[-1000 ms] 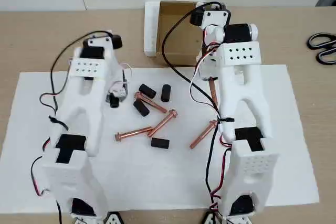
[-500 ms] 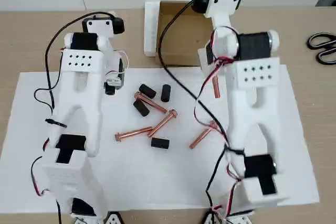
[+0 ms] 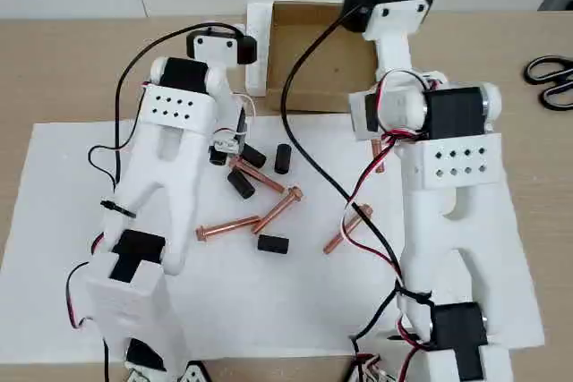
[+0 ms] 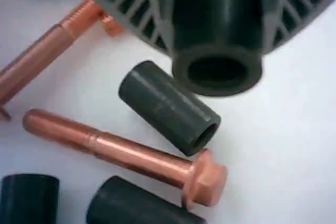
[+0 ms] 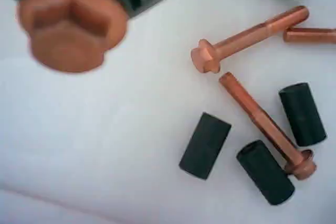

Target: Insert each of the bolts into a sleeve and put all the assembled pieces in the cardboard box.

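Observation:
My left gripper [image 3: 219, 149] is shut on a black sleeve [image 4: 217, 51], held just above the white paper with its open end facing the left wrist camera. Under it lie a loose sleeve [image 4: 168, 108] and a copper bolt [image 4: 126, 153]. My right gripper [image 3: 376, 134] is shut on a copper bolt [image 3: 379, 155] that is held roughly level, shank to the front, over the paper's back right part; its hex head [image 5: 71, 27] looms large in the right wrist view. The open cardboard box [image 3: 313, 51] stands behind both grippers. Loose bolts [image 3: 279, 208] and sleeves [image 3: 273, 244] lie between the arms.
A white paper sheet [image 3: 269, 310] covers the table's middle. A white foam block [image 3: 257, 42] leans on the box's left side. Scissors [image 3: 551, 73] lie at the far right. Black cables [image 3: 304, 123] run from both wrists across the work area.
The left arm has swung back and to the right with its sleeve, toward the loose pieces. The right arm has stretched out and shifted right, carrying its bolt slightly rightward.

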Tool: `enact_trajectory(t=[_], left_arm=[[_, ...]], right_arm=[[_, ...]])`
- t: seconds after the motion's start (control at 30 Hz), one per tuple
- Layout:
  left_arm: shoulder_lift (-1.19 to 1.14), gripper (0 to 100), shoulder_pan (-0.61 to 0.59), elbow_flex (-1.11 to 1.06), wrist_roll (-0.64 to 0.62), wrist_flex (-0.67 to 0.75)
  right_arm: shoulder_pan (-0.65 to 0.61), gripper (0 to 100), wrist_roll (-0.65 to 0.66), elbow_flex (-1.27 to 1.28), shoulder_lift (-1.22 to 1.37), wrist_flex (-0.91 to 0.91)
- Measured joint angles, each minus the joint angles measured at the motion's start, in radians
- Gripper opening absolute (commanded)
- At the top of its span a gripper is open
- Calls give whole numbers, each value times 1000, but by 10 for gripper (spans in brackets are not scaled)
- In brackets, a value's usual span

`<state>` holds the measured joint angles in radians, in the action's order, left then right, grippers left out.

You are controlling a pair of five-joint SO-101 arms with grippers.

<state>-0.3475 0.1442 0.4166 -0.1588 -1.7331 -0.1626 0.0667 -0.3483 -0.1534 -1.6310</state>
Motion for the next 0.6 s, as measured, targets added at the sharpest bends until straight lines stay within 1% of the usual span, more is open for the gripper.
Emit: enact_trajectory(t=[0.13,0.33,0.6], left_arm=[[-9,5,-3,0,3,0],[-9,5,-15,-14,0,0],[-9,5,-3,-37,-2,0]], right_arm=[[12,7,0,34,0,12],[12,6,0,161,14,80],[12,6,0,176,12,117]])
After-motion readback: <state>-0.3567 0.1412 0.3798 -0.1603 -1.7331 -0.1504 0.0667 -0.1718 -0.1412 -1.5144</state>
